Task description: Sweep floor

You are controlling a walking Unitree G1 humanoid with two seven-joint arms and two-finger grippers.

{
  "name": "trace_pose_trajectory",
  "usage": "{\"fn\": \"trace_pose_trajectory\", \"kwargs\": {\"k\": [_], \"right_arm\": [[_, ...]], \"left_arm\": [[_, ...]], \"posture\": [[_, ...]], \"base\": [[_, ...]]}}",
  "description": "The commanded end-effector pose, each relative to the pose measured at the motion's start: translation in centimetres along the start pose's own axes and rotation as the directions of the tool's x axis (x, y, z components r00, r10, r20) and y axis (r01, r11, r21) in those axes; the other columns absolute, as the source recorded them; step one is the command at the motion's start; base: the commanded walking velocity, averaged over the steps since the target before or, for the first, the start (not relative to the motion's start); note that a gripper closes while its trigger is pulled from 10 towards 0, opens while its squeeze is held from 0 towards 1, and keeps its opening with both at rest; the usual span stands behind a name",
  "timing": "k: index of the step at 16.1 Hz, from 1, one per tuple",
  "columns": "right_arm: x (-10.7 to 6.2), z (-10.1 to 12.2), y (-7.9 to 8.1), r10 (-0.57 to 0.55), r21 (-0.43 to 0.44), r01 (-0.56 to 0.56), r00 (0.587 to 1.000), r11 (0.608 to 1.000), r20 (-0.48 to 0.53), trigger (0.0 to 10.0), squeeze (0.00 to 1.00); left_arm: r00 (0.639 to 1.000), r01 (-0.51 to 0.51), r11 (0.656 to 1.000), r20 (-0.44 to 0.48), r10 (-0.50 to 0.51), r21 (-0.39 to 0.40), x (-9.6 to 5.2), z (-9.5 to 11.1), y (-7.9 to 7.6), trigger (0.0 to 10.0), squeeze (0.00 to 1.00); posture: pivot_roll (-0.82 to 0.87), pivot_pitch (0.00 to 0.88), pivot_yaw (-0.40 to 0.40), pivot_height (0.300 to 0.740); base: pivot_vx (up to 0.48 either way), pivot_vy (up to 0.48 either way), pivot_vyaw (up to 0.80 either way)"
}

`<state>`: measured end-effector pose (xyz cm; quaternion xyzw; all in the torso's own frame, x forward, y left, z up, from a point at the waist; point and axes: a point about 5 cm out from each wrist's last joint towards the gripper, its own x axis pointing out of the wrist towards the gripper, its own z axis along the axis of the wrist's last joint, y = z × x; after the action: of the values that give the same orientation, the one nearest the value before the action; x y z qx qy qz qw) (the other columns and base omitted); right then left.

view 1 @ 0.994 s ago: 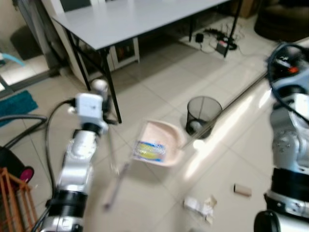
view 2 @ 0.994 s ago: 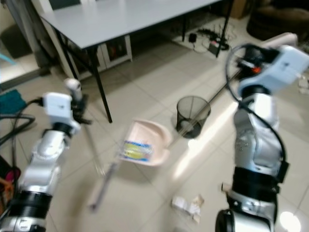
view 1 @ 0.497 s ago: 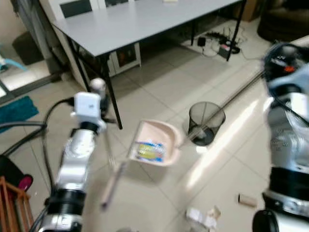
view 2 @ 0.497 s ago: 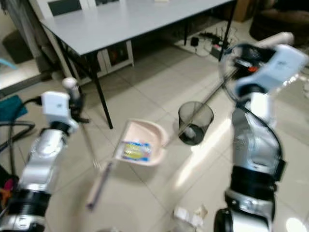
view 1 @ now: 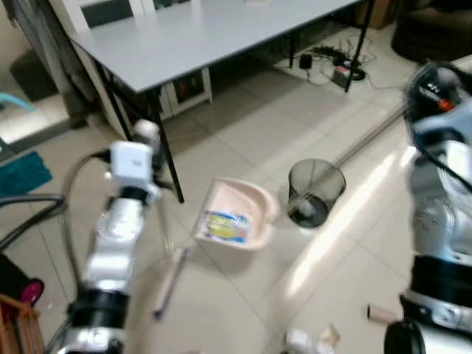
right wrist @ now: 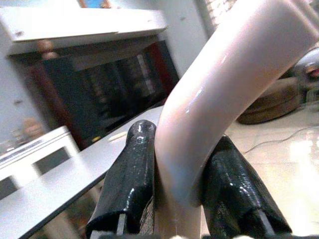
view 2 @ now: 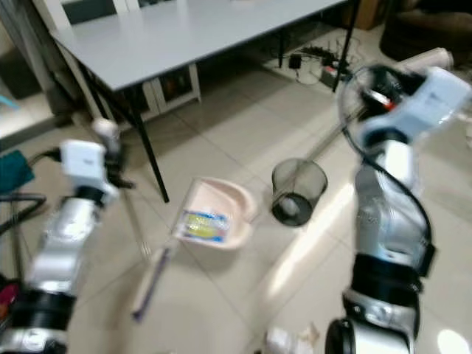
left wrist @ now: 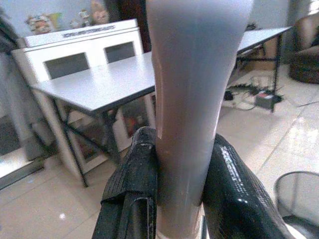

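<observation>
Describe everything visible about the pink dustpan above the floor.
The dustpan is pale pink, plastic by the look of it, with a wide scoop and a raised curved back rim. It is held above the tiled floor between the grey table's black leg and the black mesh wastebasket, apart from both. A yellow and blue wrapper lies inside the scoop. A thin pole runs up from its back rim toward the right gripper, which is shut on a glossy pink curved handle.
</observation>
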<state>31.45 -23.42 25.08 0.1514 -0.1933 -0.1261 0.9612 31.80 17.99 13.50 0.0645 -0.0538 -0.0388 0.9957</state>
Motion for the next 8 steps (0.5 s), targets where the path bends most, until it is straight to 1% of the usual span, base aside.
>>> {"fn": "trace_pose_trajectory", "kwargs": {"k": [1,3,4,7,8], "right_arm": [[0.31,1.57,1.33,0.043,0.032,-0.045,0.996,0.998,0.080,10.0,0.00],[0.45,1.58,1.38,0.044,0.032,-0.046,0.996,0.998,0.080,10.0,0.00],[0.48,1.50,1.31,0.042,0.031,-0.045,0.996,0.999,0.077,10.0,0.00],[0.46,1.30,1.09,0.036,0.029,-0.039,0.997,0.999,0.074,10.0,0.00],[0.49,1.26,1.13,0.038,0.028,-0.040,0.997,0.999,0.073,10.0,0.00]], "left_arm": [[0.999,-0.022,0.999,0.049,0.020,0.024,0.30,1.13,0.96,10.0,0.00],[0.998,-0.029,0.999,0.054,0.028,0.023,0.37,1.24,1.03,10.0,0.00],[0.998,-0.030,0.999,0.055,0.029,0.024,0.38,1.26,1.04,10.0,0.00],[0.998,-0.030,0.999,0.058,0.029,0.028,0.38,1.37,1.15,10.0,0.00],[0.998,-0.030,0.999,0.059,0.028,0.030,0.47,1.43,1.23,10.0,0.00]], "posture": [[-0.02,0.015,0.037,0.740],[-0.02,0.017,0.035,0.740],[-0.02,0.017,0.035,0.740],[-0.01,0.012,0.039,0.740],[-0.01,0.013,0.039,0.740]], "base": [[0.390,0.000,0.00],[0.392,0.000,0.00],[0.390,0.000,-0.57],[0.393,0.000,-0.80],[0.390,0.000,0.00]]}}
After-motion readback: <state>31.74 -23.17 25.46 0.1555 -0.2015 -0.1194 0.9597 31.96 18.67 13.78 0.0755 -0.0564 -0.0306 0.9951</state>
